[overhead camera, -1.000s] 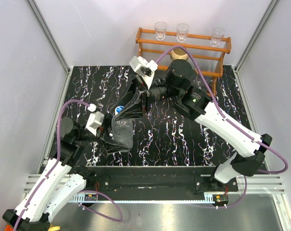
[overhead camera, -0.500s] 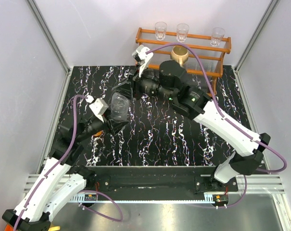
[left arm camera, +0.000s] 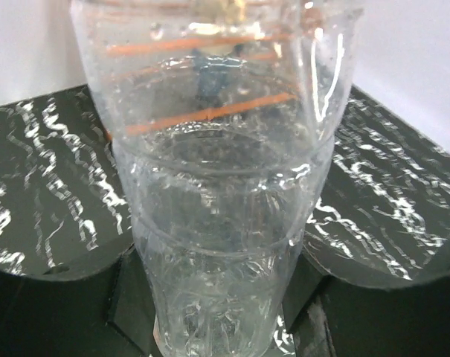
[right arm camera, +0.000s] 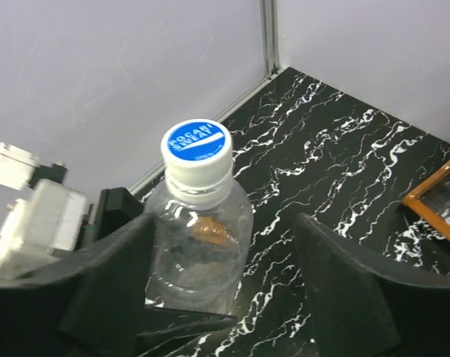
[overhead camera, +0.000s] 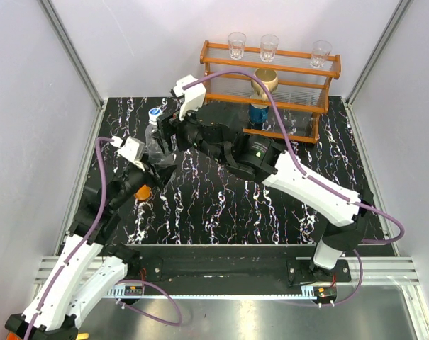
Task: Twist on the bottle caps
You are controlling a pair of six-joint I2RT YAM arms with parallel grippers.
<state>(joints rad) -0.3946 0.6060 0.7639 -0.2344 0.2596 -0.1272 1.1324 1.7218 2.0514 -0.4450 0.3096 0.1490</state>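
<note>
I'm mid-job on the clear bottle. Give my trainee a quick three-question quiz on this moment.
1. True or false: the blue cap sits on the clear bottle.
2. Fill in: the right end effector, astride the bottle, is ____.
3. Which one grips the bottle's lower body?
A. left end effector
B. right end effector

Key: 1 true; 2 open; 3 A.

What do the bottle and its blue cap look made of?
Bottle: thin clear plastic, glossy; the scene shows through and ribs ring its wall. Cap: opaque plastic, probably stiffer; blue top with printed white lettering, pale skirt.
</note>
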